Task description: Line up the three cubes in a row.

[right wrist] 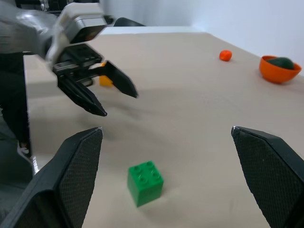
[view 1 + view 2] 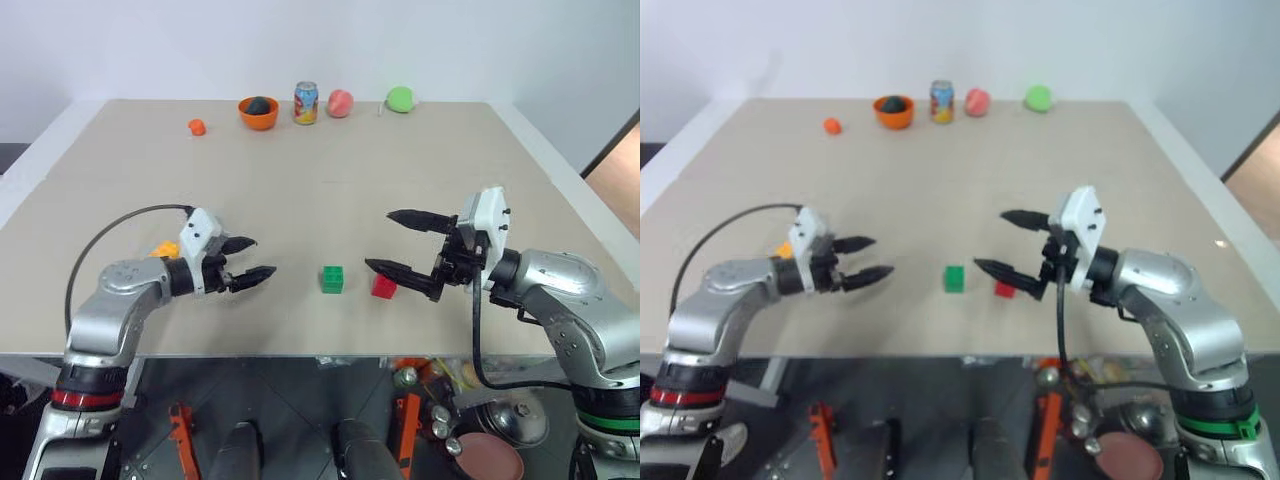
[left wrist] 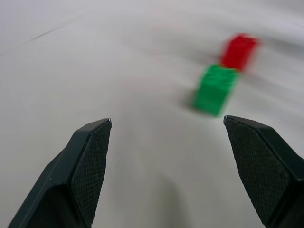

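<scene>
Green block (image 2: pixel 332 279) and red block (image 2: pixel 383 287) sit side by side near front edge of surface (image 2: pixel 320 190), small gap between. Yellow block (image 2: pixel 165 249) off to left, well apart, half hidden behind left gripper (image 2: pixel 252 258). Left jaws open, holding nothing. Right gripper (image 2: pixel 402 243) hangs just over red block, jaws wide open, holding nothing. Two blocks look lined up. Yellow one not yet in row. Job looks about half done.
</scene>
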You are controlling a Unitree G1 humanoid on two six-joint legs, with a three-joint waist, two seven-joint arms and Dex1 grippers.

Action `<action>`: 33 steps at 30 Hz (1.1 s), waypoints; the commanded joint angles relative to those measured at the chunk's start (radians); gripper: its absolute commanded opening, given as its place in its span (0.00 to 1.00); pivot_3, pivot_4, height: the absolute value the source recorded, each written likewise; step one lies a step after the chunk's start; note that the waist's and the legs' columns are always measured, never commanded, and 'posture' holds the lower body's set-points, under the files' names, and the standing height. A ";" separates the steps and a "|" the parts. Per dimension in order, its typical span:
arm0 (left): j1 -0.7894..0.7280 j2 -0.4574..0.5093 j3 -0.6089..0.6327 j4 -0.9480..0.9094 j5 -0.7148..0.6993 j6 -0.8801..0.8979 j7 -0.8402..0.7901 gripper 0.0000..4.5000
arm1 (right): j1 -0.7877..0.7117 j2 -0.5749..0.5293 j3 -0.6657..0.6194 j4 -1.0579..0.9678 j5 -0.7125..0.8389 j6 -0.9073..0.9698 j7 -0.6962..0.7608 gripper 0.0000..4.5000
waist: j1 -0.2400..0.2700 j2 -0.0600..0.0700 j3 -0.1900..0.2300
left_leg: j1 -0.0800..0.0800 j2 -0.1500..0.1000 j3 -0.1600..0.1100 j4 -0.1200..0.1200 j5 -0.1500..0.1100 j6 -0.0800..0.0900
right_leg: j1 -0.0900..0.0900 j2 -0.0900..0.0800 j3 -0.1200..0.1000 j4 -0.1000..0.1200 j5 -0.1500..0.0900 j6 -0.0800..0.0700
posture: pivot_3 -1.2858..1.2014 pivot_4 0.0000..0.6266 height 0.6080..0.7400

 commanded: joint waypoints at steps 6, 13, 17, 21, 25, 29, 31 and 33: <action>0.071 -0.150 0.199 -0.197 0.047 0.103 0.487 0.87 | -0.057 0.015 0.095 0.046 -0.045 -0.050 0.105 1.00 | 0.002 -0.001 0.000 | 0.001 -0.001 0.000 0.001 0.000 0.000 | 0.002 0.000 0.000 0.000 0.000 0.000 | 0.52 0.24 1.00; 0.109 -0.148 0.208 -0.192 0.053 0.065 0.570 0.87 | -0.072 0.031 0.121 0.069 -0.074 -0.065 0.140 1.00 | 0.002 -0.001 -0.001 | 0.001 -0.001 0.000 0.001 0.000 0.000 | 0.001 0.000 0.000 0.000 0.000 0.000 | 0.52 0.24 1.00; 0.097 -0.113 0.234 -0.123 0.051 -0.025 0.548 0.87 | -0.058 0.038 0.117 0.054 -0.078 -0.062 0.138 1.00 | 0.002 -0.001 -0.001 | 0.001 -0.001 0.000 0.001 0.000 0.000 | 0.001 0.000 0.000 0.000 0.000 0.000 | 0.52 0.24 1.00; 0.106 -0.087 0.246 -0.047 0.044 -0.097 0.527 0.87 | -0.041 0.040 0.107 0.036 -0.074 -0.057 0.127 1.00 | 0.002 -0.001 -0.001 | 0.001 -0.001 0.000 0.001 0.000 0.000 | 0.001 0.000 0.000 0.000 0.000 0.000 | 0.52 0.24 1.00; 0.105 -0.058 0.244 0.040 0.044 -0.156 0.486 0.87 | -0.021 0.035 0.091 0.011 -0.065 -0.048 0.111 1.00 | 0.002 -0.001 -0.001 | 0.000 -0.001 0.000 0.001 0.000 0.000 | 0.001 0.000 0.000 -0.001 0.000 0.000 | 0.52 0.24 1.00; 0.102 -0.033 0.228 0.108 0.033 -0.193 0.431 0.87 | -0.007 0.031 0.080 -0.013 -0.055 -0.038 0.099 1.00 | 0.002 -0.001 -0.001 | 0.000 -0.001 0.000 0.001 0.000 -0.001 | 0.000 0.000 0.000 -0.001 0.000 0.000 | 0.52 0.24 1.00; 0.098 -0.025 0.226 0.138 0.024 -0.205 0.407 0.87 | -0.002 0.030 0.077 -0.022 -0.052 -0.034 0.095 1.00 | 0.002 -0.002 -0.001 | 0.000 -0.001 0.000 0.001 0.000 -0.001 | 0.000 0.000 0.000 -0.001 0.000 0.000 | 0.52 0.24 1.00; 0.095 -0.017 0.227 0.168 0.019 -0.213 0.391 0.87 | 0.003 0.029 0.073 -0.032 -0.050 -0.028 0.091 1.00 | 0.002 -0.002 -0.001 | 0.000 -0.001 0.000 0.000 0.000 -0.001 | 0.000 0.000 0.000 -0.001 0.000 0.000 | 0.52 0.24 1.00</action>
